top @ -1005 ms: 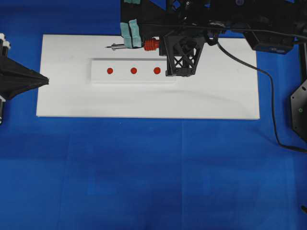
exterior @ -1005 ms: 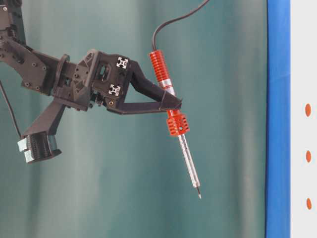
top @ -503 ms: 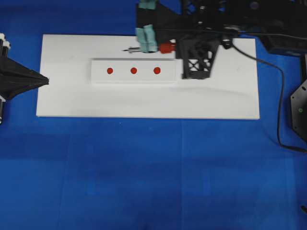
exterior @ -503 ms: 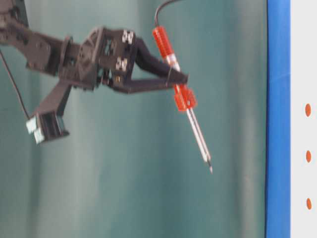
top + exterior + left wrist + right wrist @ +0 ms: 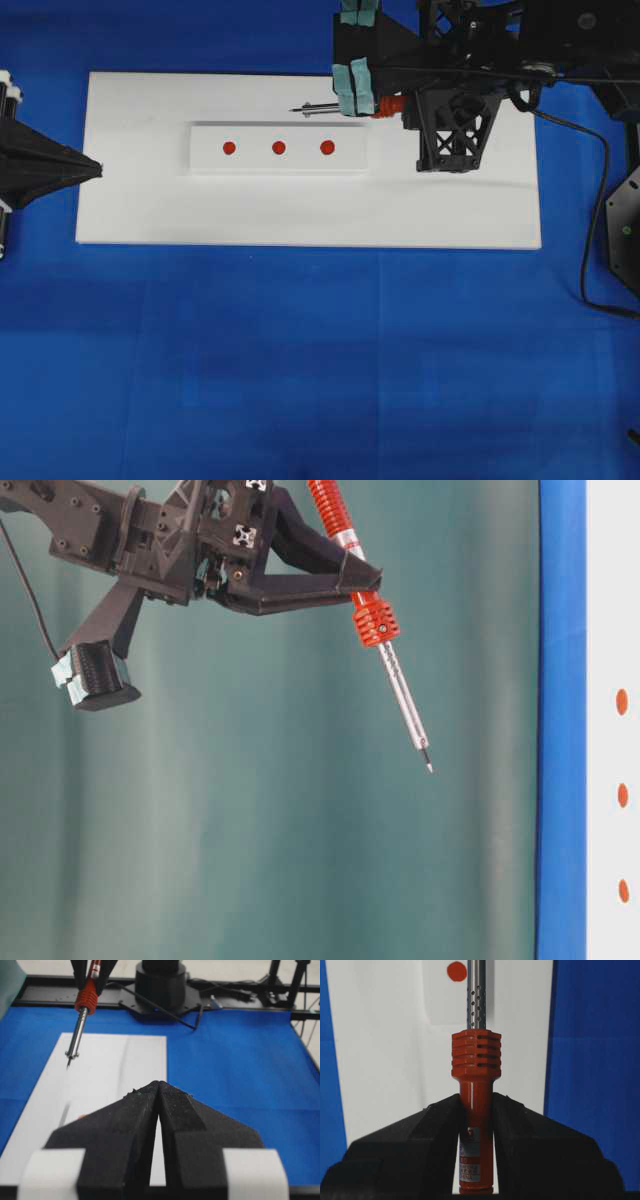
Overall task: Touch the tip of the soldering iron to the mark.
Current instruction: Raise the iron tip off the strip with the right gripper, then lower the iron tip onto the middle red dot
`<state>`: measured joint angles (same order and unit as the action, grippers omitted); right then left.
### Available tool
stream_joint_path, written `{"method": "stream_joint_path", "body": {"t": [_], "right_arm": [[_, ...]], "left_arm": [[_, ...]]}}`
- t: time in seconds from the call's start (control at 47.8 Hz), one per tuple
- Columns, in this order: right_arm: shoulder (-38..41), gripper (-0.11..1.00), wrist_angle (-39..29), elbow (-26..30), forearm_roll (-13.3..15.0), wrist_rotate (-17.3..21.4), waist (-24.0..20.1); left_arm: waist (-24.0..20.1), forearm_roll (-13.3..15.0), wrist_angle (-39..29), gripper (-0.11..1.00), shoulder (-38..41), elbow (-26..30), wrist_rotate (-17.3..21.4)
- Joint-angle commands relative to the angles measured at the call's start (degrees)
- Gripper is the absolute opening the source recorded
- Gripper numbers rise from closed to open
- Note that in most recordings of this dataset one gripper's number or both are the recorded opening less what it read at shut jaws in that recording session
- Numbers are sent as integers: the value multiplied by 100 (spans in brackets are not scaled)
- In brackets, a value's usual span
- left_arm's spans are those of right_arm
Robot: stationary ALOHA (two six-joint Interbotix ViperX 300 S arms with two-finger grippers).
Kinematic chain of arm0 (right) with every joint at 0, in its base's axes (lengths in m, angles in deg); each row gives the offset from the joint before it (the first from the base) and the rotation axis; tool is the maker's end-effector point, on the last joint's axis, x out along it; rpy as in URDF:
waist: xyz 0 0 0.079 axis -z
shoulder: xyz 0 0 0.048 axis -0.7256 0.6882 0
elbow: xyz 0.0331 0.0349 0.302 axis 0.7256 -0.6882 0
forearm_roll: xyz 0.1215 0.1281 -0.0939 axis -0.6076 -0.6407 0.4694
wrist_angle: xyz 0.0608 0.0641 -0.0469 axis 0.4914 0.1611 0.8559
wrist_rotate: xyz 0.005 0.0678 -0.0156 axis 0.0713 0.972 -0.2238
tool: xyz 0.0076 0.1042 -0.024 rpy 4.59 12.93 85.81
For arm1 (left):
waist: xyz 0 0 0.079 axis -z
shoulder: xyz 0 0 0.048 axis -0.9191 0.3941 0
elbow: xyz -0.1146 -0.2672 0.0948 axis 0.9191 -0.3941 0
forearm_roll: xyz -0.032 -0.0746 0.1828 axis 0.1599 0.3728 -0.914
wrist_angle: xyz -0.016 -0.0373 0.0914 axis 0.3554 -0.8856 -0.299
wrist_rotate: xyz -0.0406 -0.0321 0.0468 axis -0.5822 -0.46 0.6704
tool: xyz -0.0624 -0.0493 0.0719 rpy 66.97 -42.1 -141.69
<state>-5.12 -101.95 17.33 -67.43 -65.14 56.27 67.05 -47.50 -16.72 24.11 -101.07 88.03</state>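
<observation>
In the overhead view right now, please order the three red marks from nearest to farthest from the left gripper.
Measured from the left gripper at the board's left edge:
1. Left red mark, at the left end of the raised strip.
2. Middle red mark, at the strip's centre.
3. Right red mark, below the soldering iron.

Blue table cover (image 5: pixel 300 360), white board (image 5: pixel 130 210) on it, teal curtain (image 5: pixel 250 830) behind, even light
</observation>
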Motion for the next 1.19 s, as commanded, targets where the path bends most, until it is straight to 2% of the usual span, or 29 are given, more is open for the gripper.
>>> {"method": "stream_joint_path", "body": {"t": [0.0, 0.607, 1.173], "right_arm": [[-105, 7, 44, 79, 18, 18, -9], [18, 7, 123, 53, 18, 18, 0], [1046, 7, 606, -18, 18, -18, 53]], "left_arm": [[-9, -9, 26, 0, 9, 44, 0], [-9, -9, 18, 0, 18, 44, 0], [-9, -9, 26, 0, 9, 44, -9]]}}
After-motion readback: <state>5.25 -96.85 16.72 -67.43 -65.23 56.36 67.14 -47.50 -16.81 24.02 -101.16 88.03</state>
